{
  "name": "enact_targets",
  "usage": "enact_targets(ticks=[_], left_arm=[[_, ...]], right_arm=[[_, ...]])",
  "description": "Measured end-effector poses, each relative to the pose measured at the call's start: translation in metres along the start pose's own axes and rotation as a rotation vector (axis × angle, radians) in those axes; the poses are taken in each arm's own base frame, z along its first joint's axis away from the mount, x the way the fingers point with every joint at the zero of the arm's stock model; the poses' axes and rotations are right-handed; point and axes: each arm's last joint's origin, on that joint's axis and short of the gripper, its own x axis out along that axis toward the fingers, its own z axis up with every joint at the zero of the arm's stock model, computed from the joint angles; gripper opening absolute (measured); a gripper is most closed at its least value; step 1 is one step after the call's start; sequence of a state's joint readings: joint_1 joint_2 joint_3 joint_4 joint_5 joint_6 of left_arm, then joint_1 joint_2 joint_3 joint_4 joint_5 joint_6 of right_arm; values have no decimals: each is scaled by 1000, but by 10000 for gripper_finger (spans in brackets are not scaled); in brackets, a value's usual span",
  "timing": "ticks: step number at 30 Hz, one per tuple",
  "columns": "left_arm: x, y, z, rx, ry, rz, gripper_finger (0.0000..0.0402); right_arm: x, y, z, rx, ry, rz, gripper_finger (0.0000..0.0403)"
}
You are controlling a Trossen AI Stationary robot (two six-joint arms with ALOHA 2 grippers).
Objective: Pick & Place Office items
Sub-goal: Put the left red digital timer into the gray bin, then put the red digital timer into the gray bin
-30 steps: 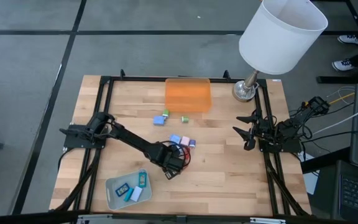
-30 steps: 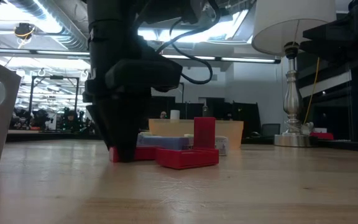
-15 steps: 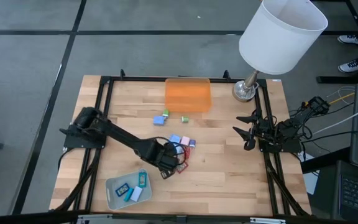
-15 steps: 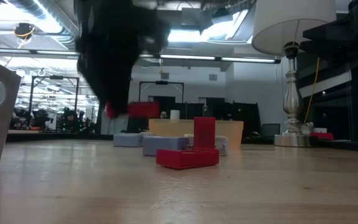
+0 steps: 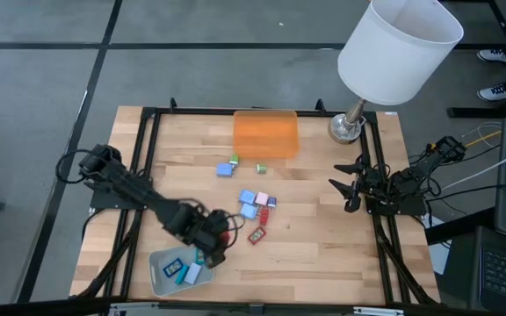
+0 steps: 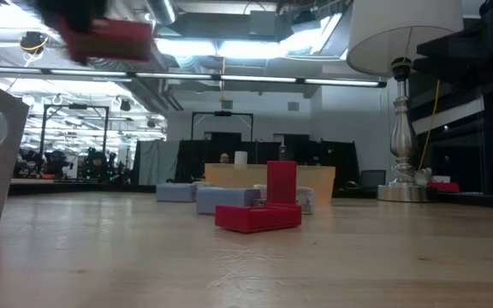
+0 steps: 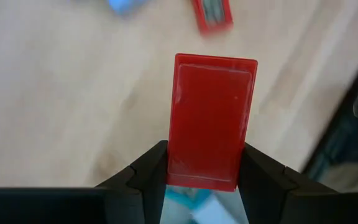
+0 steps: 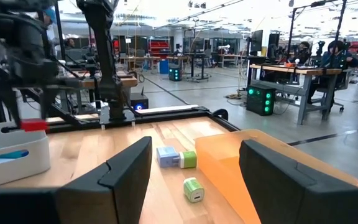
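Holding blue pieces (image 5: 176, 266): grey-green tray (image 5: 157, 279)

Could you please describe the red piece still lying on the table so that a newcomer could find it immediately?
Start at the orange tray at the table's far edge and come toward the near edge, past the cluster of small blocks. The red flat rectangle lies just beyond them, on bare wood, with another red piece standing right beside it.

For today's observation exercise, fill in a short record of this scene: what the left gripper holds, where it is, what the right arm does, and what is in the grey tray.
left gripper: shut on a red flat piece
position: raised over the grey tray, near its right rim
right gripper: open, empty, waiting at the table's right side
grey tray contents: a few blue pieces
left on table: two more red pieces, small blocks, orange tray
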State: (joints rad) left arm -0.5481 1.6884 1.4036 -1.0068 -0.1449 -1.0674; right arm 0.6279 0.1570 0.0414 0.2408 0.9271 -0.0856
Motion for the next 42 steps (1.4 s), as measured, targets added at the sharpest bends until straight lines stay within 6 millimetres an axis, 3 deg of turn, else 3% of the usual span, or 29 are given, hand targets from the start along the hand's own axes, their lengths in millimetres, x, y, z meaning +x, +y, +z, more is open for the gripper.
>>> enact_targets(ticks=[14, 22, 27, 35, 42], left_arm=[[-15, -29, -85, -74, 2, 5, 157], [5, -18, -130, -110, 13, 106, 165], [14, -10, -136, -126, 6, 153, 176], [23, -2, -130, -196, 21, 193, 214], [31, 5, -132, -258, 17, 225, 218]], right_arm=[[0, 0, 0, 33, 2, 0, 241], [0, 0, 0, 50, 2, 0, 241], [0, 0, 0, 50, 2, -11, 241], [0, -2, 0, 50, 5, -64, 241], [0, -2, 1, 54, -2, -60, 241]])
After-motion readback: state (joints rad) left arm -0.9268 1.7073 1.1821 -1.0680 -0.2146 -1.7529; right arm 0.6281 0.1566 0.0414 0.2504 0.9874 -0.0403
